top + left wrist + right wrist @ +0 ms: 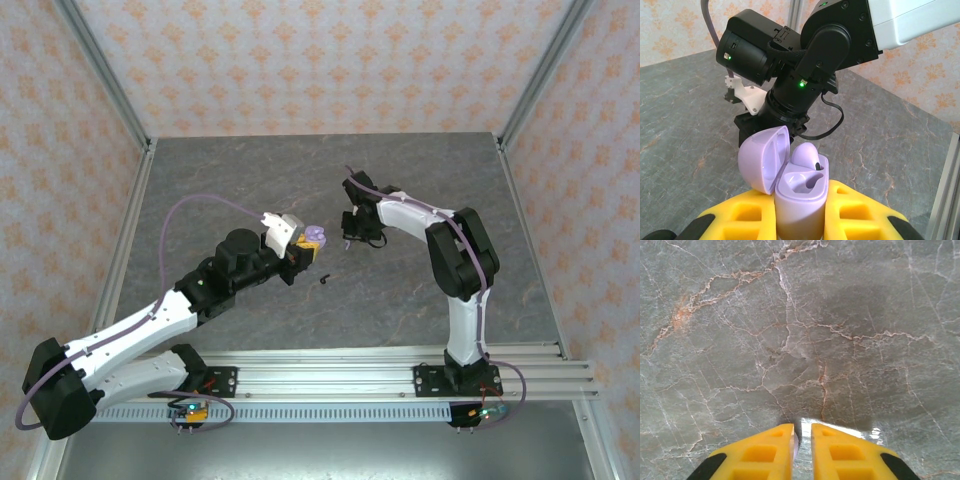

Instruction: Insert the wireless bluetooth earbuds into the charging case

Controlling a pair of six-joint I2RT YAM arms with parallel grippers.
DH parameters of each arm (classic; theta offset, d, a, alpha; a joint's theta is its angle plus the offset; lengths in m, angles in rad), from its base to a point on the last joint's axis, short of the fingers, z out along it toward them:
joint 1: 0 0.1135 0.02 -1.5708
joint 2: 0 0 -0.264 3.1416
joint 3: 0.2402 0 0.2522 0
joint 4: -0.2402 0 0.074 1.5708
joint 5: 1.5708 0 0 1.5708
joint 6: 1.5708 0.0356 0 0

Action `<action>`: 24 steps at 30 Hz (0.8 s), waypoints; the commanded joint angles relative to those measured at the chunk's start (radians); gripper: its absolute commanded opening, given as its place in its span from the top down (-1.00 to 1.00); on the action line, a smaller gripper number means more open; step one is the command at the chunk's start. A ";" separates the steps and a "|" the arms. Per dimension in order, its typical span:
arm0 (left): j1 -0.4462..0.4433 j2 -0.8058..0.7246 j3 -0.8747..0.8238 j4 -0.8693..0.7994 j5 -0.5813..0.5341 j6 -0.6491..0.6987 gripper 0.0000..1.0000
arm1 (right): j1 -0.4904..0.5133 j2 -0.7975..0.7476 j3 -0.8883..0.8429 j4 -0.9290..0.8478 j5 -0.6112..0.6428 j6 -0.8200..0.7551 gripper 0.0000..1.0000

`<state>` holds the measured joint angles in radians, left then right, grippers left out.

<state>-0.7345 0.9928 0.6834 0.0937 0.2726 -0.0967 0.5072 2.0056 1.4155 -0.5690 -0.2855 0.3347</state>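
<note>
My left gripper (801,212) is shut on a pale lavender charging case (799,200) and holds it upright above the table, lid (762,160) swung open to the left. One lavender earbud (807,156) sits in the far slot; the near slot (797,182) is empty. From above, the case (314,236) shows at the left gripper's tip (300,243). My right gripper (352,240) points down close to the table, its yellow fingers (765,452) a narrow gap apart (802,429). A pale lavender sliver (796,442) rests against the left finger's inner face. A black earbud (324,279) lies on the table between the arms.
The grey marble table (250,180) stretches out behind both grippers. The right arm's black wrist (790,65) hangs just beyond the open case. Metal frame posts (110,100) and patterned walls close in the sides, and an aluminium rail (400,365) runs along the near edge.
</note>
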 commanded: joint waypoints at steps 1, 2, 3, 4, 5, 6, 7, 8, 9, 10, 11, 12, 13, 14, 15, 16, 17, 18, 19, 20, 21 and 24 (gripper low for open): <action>-0.006 -0.008 -0.010 0.015 0.001 0.001 0.80 | 0.003 -0.046 0.016 -0.035 -0.007 -0.014 0.60; -0.006 -0.008 -0.010 0.017 0.003 0.000 0.80 | 0.005 -0.052 0.016 -0.036 -0.009 -0.014 0.58; -0.006 -0.008 -0.010 0.017 0.003 0.000 0.80 | 0.008 -0.054 0.016 -0.038 -0.013 -0.013 0.55; -0.006 -0.008 -0.012 0.017 0.002 -0.001 0.80 | 0.010 -0.056 0.016 -0.038 -0.014 -0.010 0.52; -0.006 -0.008 -0.012 0.017 0.003 -0.001 0.80 | 0.012 -0.057 0.018 -0.038 -0.017 -0.008 0.51; -0.006 -0.008 -0.012 0.017 0.003 -0.001 0.80 | 0.015 -0.056 0.020 -0.038 -0.021 -0.007 0.50; -0.006 -0.009 -0.012 0.016 0.002 -0.002 0.80 | 0.018 -0.055 0.022 -0.038 -0.019 -0.005 0.49; -0.006 -0.010 -0.012 0.017 0.002 -0.001 0.80 | 0.022 -0.053 0.026 -0.040 -0.013 -0.002 0.48; -0.007 -0.011 -0.013 0.017 0.002 -0.001 0.80 | 0.024 -0.053 0.030 -0.044 -0.009 0.000 0.46; -0.006 -0.012 -0.014 0.017 0.004 -0.001 0.80 | 0.027 -0.049 0.032 -0.048 -0.001 0.000 0.44; -0.006 -0.013 -0.013 0.015 0.003 -0.002 0.80 | 0.029 -0.046 0.038 -0.054 0.008 0.003 0.43; -0.006 -0.014 -0.014 0.015 0.003 -0.003 0.80 | 0.032 -0.047 0.040 -0.057 0.014 0.001 0.42; -0.006 -0.016 -0.014 0.013 0.002 -0.002 0.80 | 0.033 -0.046 0.044 -0.058 0.017 0.001 0.41; -0.006 -0.017 -0.014 0.014 0.002 -0.003 0.80 | 0.034 -0.043 0.047 -0.062 0.020 0.001 0.40; -0.006 -0.017 -0.013 0.013 0.003 -0.002 0.80 | 0.036 -0.042 0.049 -0.064 0.019 -0.001 0.40; -0.006 -0.017 -0.013 0.013 0.002 -0.001 0.80 | 0.038 -0.039 0.055 -0.067 0.022 -0.002 0.39; -0.006 -0.019 -0.013 0.013 0.001 -0.001 0.80 | 0.041 -0.036 0.060 -0.075 0.027 -0.003 0.38; -0.006 -0.019 -0.015 0.013 0.002 -0.001 0.80 | 0.042 -0.032 0.066 -0.080 0.030 -0.005 0.37; -0.006 -0.019 -0.015 0.013 0.002 -0.001 0.80 | 0.044 -0.028 0.070 -0.086 0.035 -0.007 0.36; -0.006 -0.019 -0.015 0.014 0.001 -0.001 0.80 | 0.048 -0.023 0.078 -0.093 0.045 -0.007 0.35; -0.006 -0.019 -0.015 0.013 0.002 -0.001 0.80 | 0.049 -0.020 0.083 -0.101 0.052 -0.005 0.35; -0.006 -0.019 -0.016 0.013 -0.001 -0.002 0.80 | 0.054 0.000 0.105 -0.122 0.071 0.001 0.35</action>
<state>-0.7345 0.9924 0.6777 0.0937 0.2726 -0.0994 0.5518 1.9984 1.4807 -0.6365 -0.2680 0.3359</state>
